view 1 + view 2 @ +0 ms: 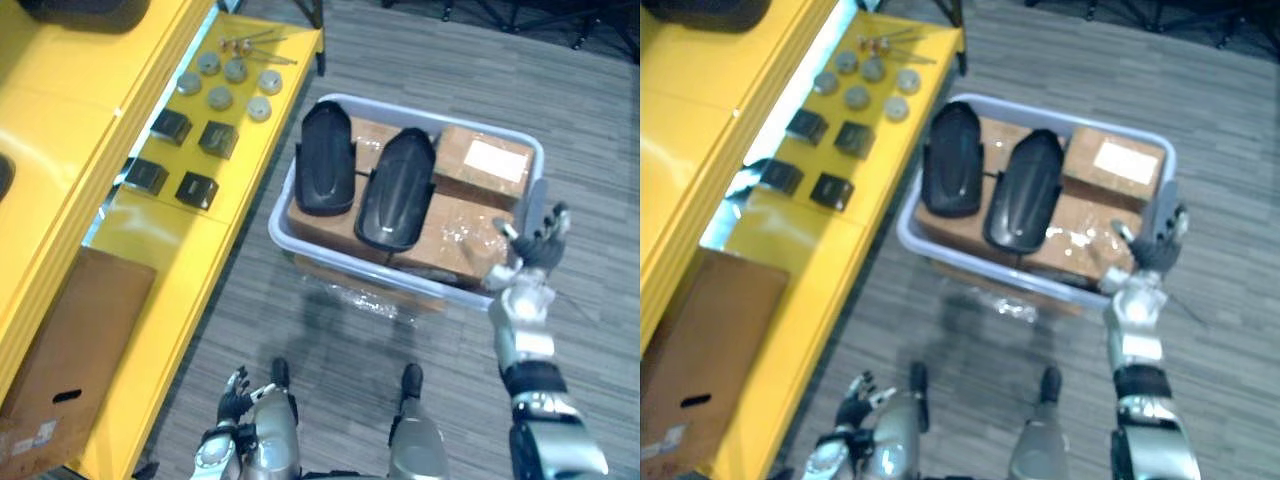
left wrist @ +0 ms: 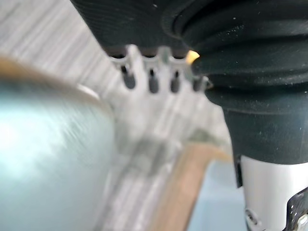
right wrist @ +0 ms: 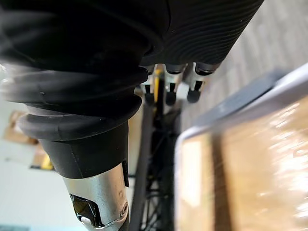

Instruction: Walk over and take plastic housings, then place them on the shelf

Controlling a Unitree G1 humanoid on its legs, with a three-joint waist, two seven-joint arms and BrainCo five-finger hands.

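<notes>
Our right hand [image 1: 535,248], fingers spread, hangs at four o'clock of the bin [image 1: 330,260] (housings [image 1: 397,188] close together); we risk hitting its rim.

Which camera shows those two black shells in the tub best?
Left eye view: both black shells lie whole, side by side, in the grey tub. The right eye view shows them much the same; the wrist views face floor and tub rim.

Cardboard boxes [image 1: 470,225] in the grey bin [image 1: 300,250] partly hidden under two black plastic housings [image 1: 398,190], cardboard sheet [image 1: 70,340] left of the bin cut off, metal bits [image 1: 245,42] beyond the bin too small to identify.
</notes>
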